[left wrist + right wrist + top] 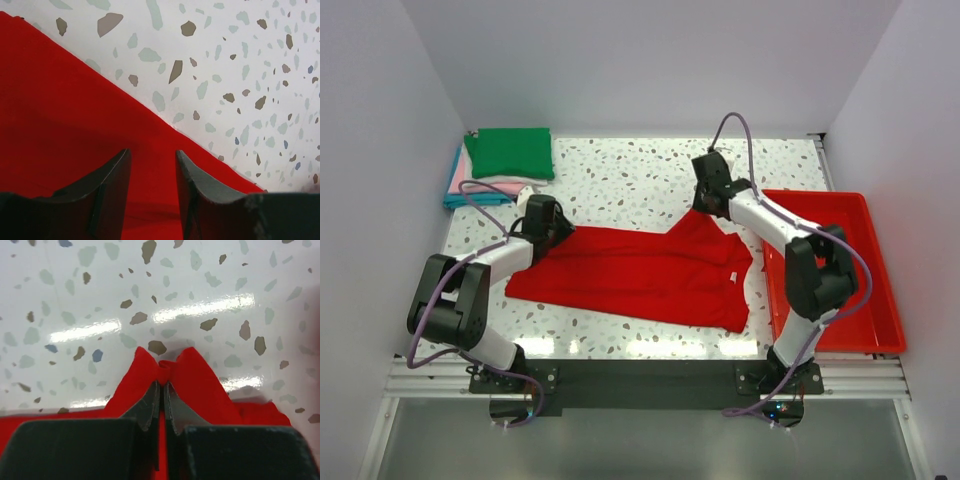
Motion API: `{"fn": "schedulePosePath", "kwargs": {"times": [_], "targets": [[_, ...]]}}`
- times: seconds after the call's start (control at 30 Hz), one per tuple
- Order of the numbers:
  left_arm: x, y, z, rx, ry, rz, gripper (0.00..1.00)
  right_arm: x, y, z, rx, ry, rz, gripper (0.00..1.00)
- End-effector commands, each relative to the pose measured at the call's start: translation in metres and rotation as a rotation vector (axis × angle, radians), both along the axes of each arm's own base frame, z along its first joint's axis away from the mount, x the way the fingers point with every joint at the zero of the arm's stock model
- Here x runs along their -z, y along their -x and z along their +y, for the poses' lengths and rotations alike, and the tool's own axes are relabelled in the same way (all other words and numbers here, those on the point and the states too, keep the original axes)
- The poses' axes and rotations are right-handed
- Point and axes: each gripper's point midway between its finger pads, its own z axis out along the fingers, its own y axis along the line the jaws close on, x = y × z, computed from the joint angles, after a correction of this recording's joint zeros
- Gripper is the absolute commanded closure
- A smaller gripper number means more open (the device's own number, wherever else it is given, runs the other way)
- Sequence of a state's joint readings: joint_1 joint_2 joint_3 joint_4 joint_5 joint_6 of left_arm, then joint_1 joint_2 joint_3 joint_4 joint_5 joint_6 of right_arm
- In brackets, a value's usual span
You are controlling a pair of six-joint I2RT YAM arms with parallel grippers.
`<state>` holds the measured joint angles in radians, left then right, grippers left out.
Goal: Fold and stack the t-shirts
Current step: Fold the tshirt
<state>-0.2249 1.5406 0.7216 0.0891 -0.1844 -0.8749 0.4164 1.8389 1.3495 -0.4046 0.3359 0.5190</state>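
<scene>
A plain red t-shirt [640, 275] lies spread across the middle of the table. My right gripper [705, 207] is shut on a pinch of its far edge, which bunches up past the fingertips in the right wrist view [162, 384], and lifts that edge into a peak. My left gripper [552, 230] sits over the shirt's far left corner. In the left wrist view its jaws [152, 155] stand open, with red cloth [60, 115] lying flat between and beneath them. A stack of folded shirts stands at the back left, with green [510, 152] on top and pink [457, 170], white [515, 188] and blue [470, 200] below.
A rigid red plastic tray [885, 300] stands along the table's right side, beside the right arm. White walls enclose the speckled tabletop [620, 175] on the left, back and right.
</scene>
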Motion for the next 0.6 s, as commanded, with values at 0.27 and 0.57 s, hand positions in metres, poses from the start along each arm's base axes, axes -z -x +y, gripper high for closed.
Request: {"fn": "schedulePosePath", "kwargs": {"times": [0.27, 0.57], "targets": [[-0.011, 0.006, 0.0, -0.01, 0.025, -0.045, 0.55, -0.049, 0.068, 0.021, -0.042, -0.017, -0.131, 1.0], [-0.01, 0.013, -0.001, 0.009, 0.031, -0.051, 0.55, -0.045, 0.137, 0.032, -0.038, -0.074, -0.173, 1.0]]}}
